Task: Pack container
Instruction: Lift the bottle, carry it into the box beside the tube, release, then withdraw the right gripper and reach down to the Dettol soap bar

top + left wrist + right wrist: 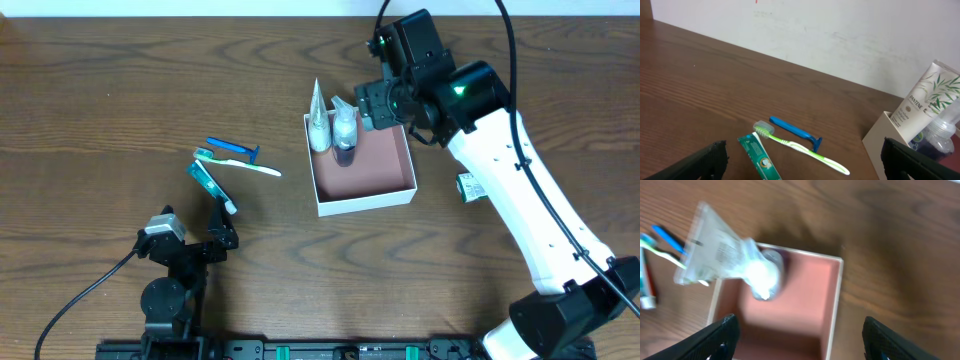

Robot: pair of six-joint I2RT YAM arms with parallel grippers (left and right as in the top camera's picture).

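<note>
Container: the shallow square box (pixel 365 203) with white walls and a pink-brown floor sits right of the desk's (pixel 100 110) middle, closer to the far edge than to the near one.
Inside the container: a white tube (pixel 319 120) stands tilted in the far-left corner, its flat end poking up past the wall. A clear bottle (pixel 345 135) with dark liquid stands just beside it on the right, against the far wall. The rest of the floor is bare.
Right gripper (pixel 800 322): hangs over the container near its far edge, fingers spread wide with nothing between them — the wrist view looks straight down on the tube, the bottle and the pink floor.
Left gripper (pixel 804 145): hangs above the desk, left of centre, also spread wide and empty. It faces the far edge of the desk.
Loose toiletries: a green-and-white toothbrush (pixel 240 163), a blue razor (pixel 232 149) and a green toothpaste tube (pixel 212 186) lie on the desk left of the container — the razor farthest back, the toothbrush just nearer beside it, the toothpaste nearest the left gripper.
Small carton (pixel 468 186): lies to the right of the container, partly hidden by the right arm.
</note>
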